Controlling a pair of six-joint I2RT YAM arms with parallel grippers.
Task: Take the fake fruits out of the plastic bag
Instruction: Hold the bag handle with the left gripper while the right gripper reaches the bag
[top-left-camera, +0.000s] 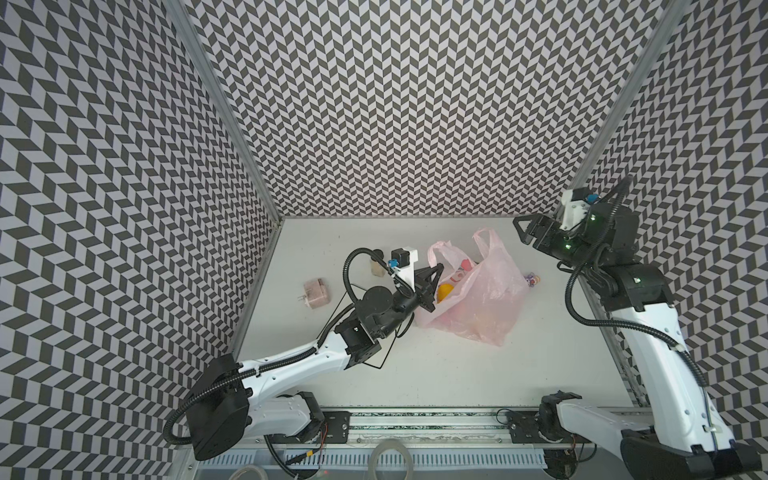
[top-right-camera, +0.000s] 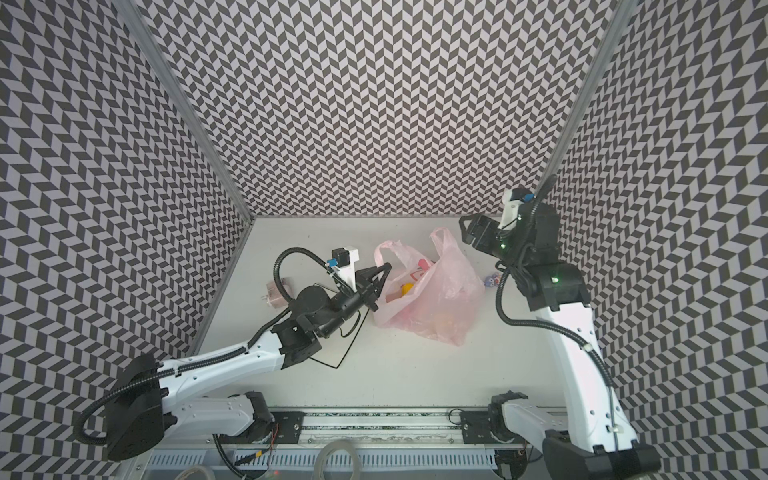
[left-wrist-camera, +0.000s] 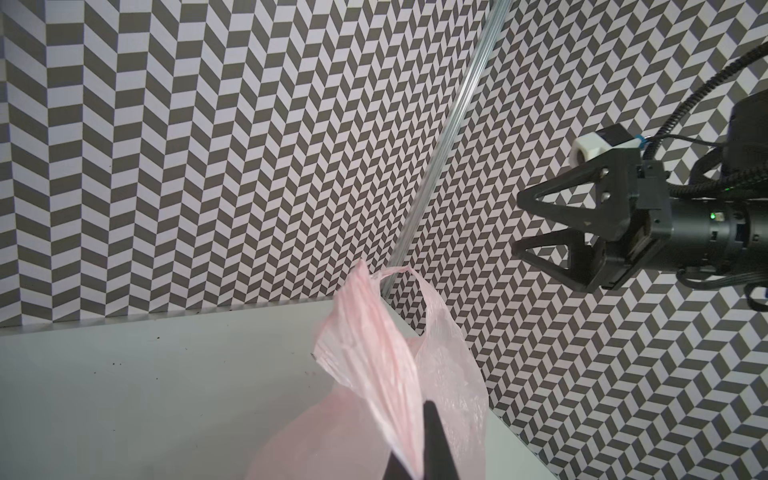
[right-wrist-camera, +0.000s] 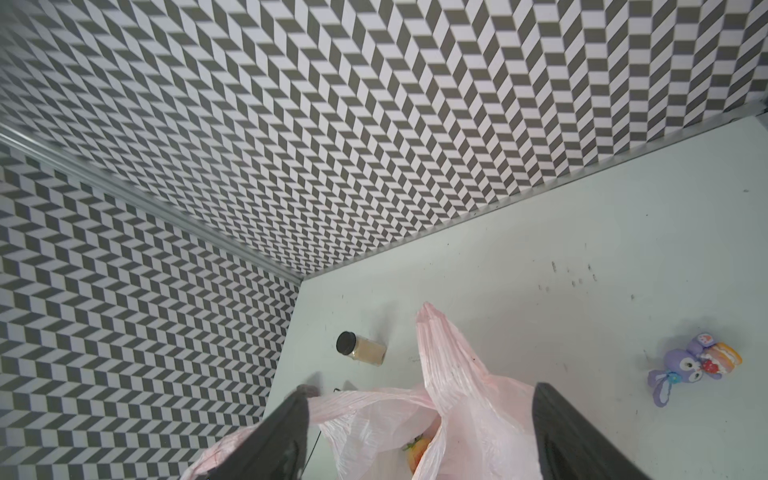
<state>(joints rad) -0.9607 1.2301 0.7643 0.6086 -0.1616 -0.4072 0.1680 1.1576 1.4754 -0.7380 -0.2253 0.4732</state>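
Note:
The pale pink plastic bag (top-left-camera: 482, 299) (top-right-camera: 440, 303) lies crumpled on the table near the back, its mouth facing left. My left gripper (top-left-camera: 437, 276) (top-right-camera: 384, 274) (left-wrist-camera: 417, 449) is shut on the bag's left rim, and the film (left-wrist-camera: 374, 365) rises from its jaws. A yellow fake fruit (top-left-camera: 444, 292) (top-right-camera: 406, 287) shows in the bag's mouth, and an orange-yellow one (right-wrist-camera: 417, 455) sits deep inside. Other fruits are only faint shapes through the film. My right gripper (top-left-camera: 519, 232) (top-right-camera: 463, 230) (left-wrist-camera: 517, 224) (right-wrist-camera: 422, 390) hangs open above the bag's right handle (right-wrist-camera: 440, 340), holding nothing.
A small purple figurine (top-left-camera: 531, 279) (top-right-camera: 491, 281) (right-wrist-camera: 685, 365) lies right of the bag. A jar with a black lid (top-left-camera: 378, 266) (right-wrist-camera: 361, 349) lies behind my left wrist. A pink block (top-left-camera: 316, 293) (top-right-camera: 274, 293) sits at the left. Patterned walls close in on three sides.

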